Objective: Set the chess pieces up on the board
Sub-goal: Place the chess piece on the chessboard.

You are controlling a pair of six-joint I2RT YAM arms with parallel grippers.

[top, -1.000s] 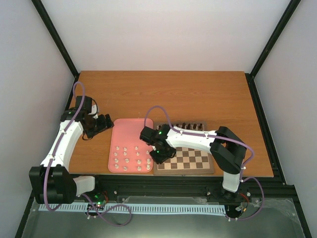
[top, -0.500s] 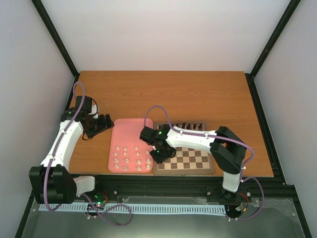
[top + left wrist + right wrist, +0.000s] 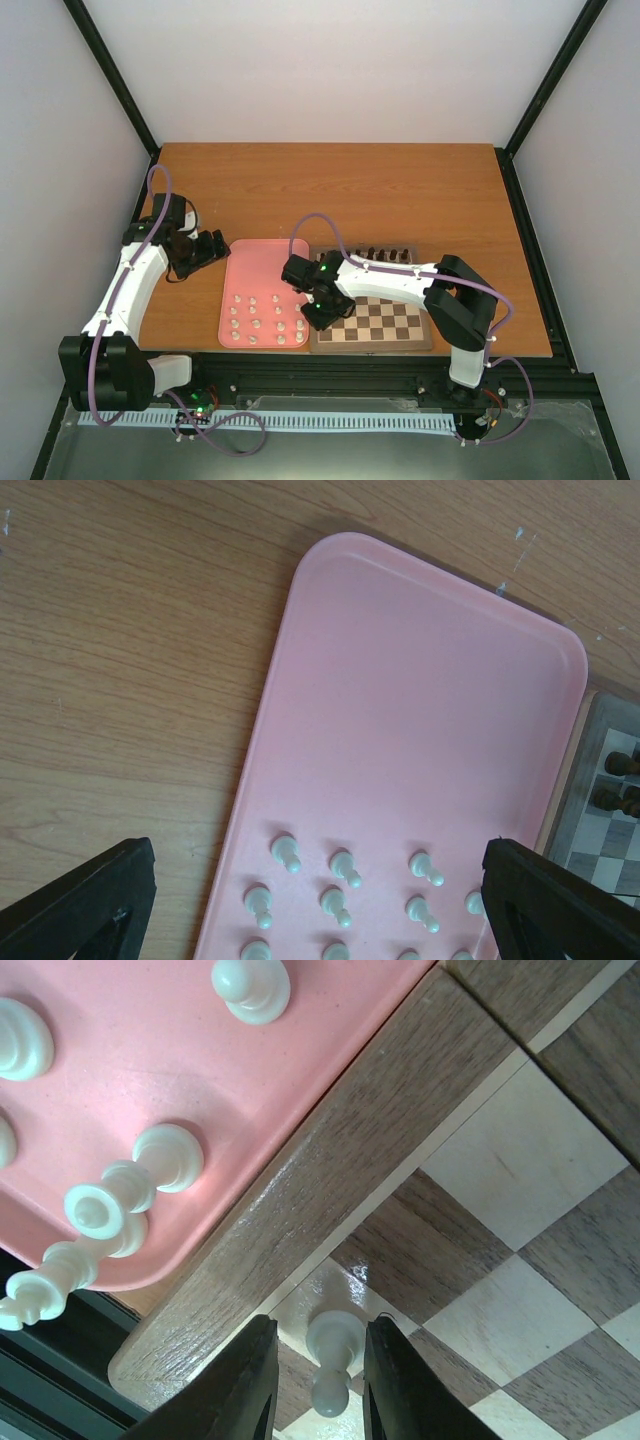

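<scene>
The board lies right of a pink tray. Several white chess pieces stand in rows on the tray's near half. My right gripper is low over the board's near left corner. In the right wrist view its fingers stand on either side of a white pawn that stands upright on a cream square next to the dark corner square. A gap shows on the left side, so the gripper is open. My left gripper is wide open and empty beside the tray's far left corner. It shows in its wrist view above the white pieces.
Dark brown pieces line the board's far edge and also show in the left wrist view. The tray's rim lies against the board's brown border. The table's front edge runs just below tray and board.
</scene>
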